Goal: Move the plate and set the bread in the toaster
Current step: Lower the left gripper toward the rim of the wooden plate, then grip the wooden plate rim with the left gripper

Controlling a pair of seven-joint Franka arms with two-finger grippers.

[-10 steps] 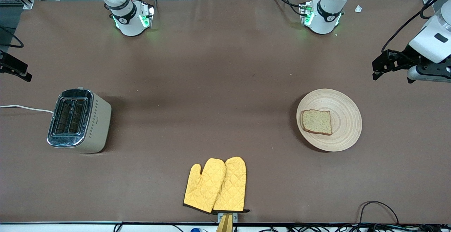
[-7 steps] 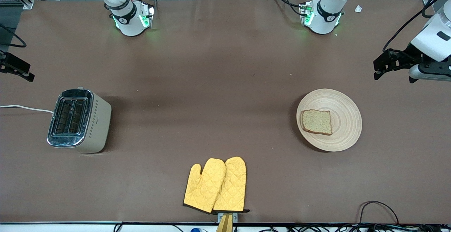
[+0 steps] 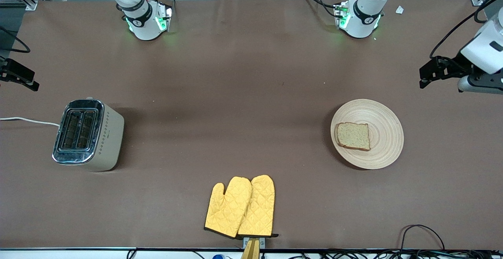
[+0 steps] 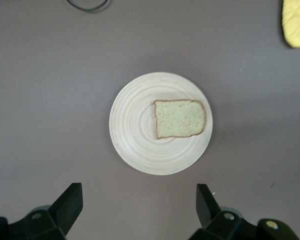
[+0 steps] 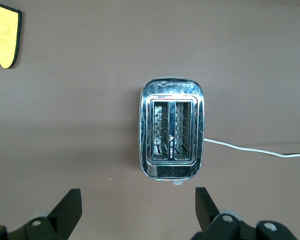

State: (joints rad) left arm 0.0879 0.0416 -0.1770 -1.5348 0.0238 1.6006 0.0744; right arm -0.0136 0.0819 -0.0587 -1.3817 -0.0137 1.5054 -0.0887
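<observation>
Table (image 3: 251,94): brown cloth cover, carrying everything below.
Plate (image 3: 383,149): round, pale wood, flat on the table toward the left arm's end, well apart from the toaster.
Toaster (image 3: 88,135): upright toward the right arm's end of the table, level with the plate; both slots empty, white cord (image 3: 27,120) running off its end away from the plate.
Oven mitts (image 3: 240,207): two yellow quilted ones, overlapping, nearer the front camera than the plate, between plate and toaster.
Bread (image 3: 353,136): one slice lying flat on the plate, on the half that faces the toaster.
Left hand (image 4: 139,202): in the air above the table just beside the plate, fingers spread wide, nothing between them.
Right hand (image 5: 138,206): hanging above the table beside the toaster, well away from the plate, fingers spread wide, holding nothing.
</observation>
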